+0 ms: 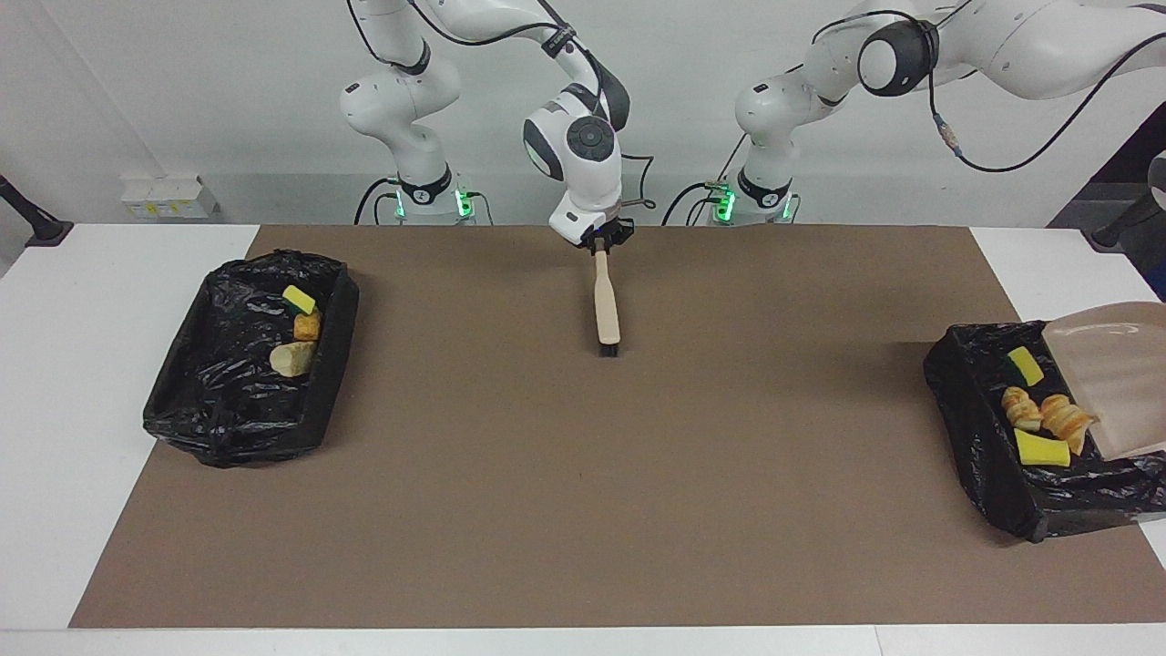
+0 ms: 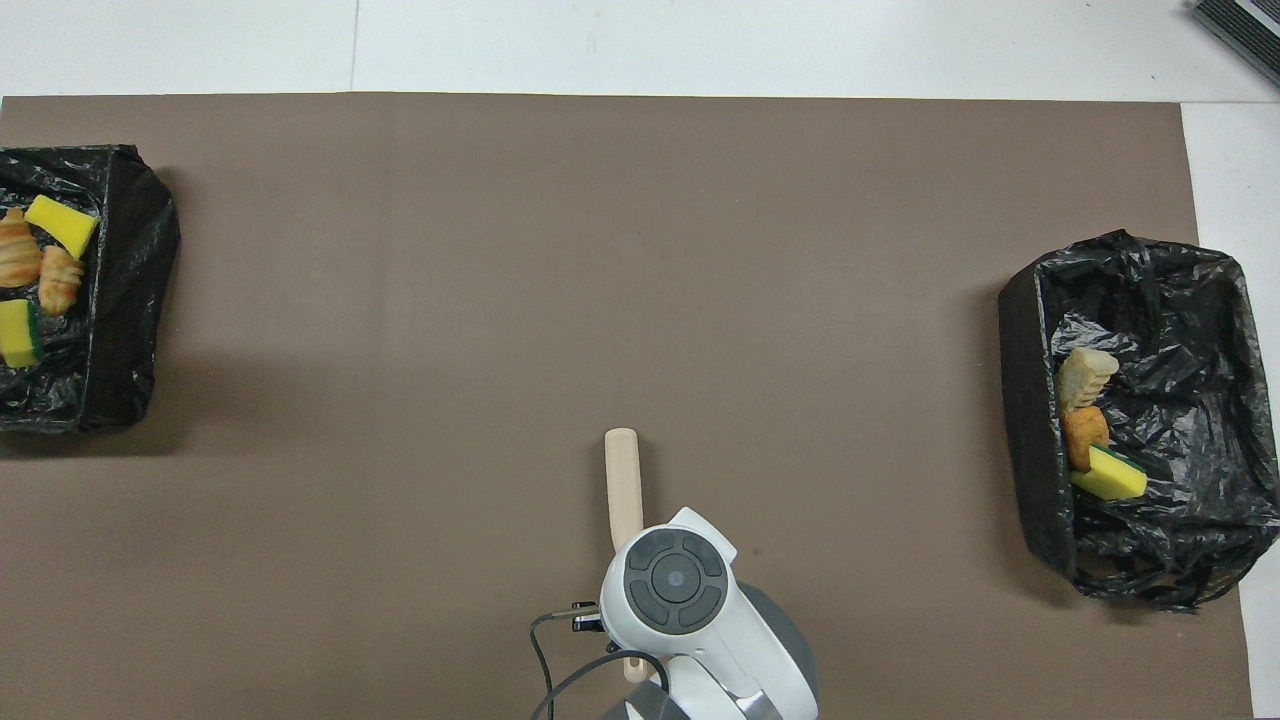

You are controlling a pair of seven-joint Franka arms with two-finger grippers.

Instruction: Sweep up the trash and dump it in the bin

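My right gripper grips the brush near my edge, my left hand is out of sight tipping the dustpan, and trash in the end bin could spill if I jerk.

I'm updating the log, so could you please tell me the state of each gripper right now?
Right gripper: shut on the brush, over the middle of the mat's edge nearest me.
Left gripper: not in view; the dustpan is tipped over a bin.

no readable text, labels or numbers
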